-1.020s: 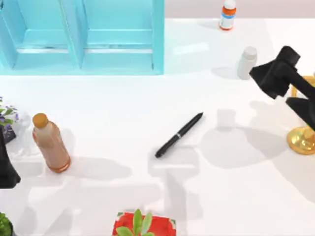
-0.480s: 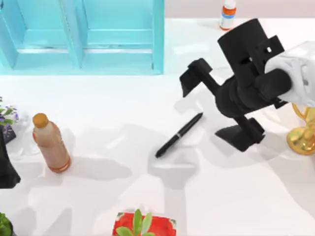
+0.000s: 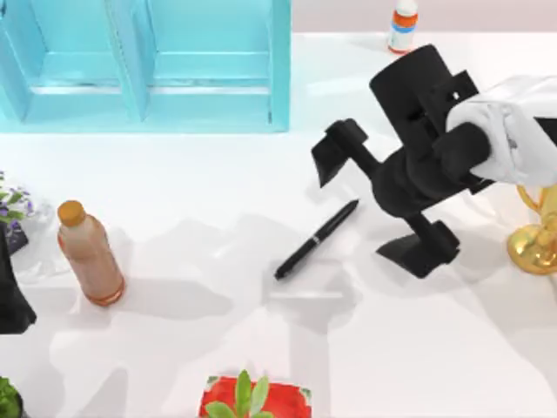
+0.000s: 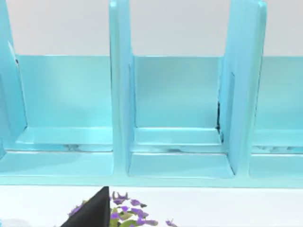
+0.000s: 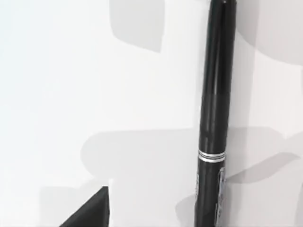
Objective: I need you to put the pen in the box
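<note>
The black pen [image 3: 316,239] lies flat and slanted on the white table near its middle. The right wrist view shows it close up as a long black shaft, the pen [image 5: 215,118], with a pale ring. My right gripper [image 3: 376,200] hovers open just right of the pen's upper end, one finger toward the box and one toward the table's front. Neither finger touches the pen. The turquoise box [image 3: 280,70] stands at the back left with its dividers [image 4: 120,94] upright. My left gripper [image 3: 9,300] is parked at the left edge, a finger [image 4: 90,213] at the frame's rim.
A brown bottle [image 3: 90,254] stands at the left. A red container with a green plant [image 3: 255,399] sits at the front edge. A gold stand [image 3: 535,244] is at the right, a white and orange bottle [image 3: 403,26] at the back, and purple flowers [image 3: 10,205] at the left.
My right arm has swung in from the right edge to the pen's upper end, then crept slightly further left. The pen and the left arm have not moved.
</note>
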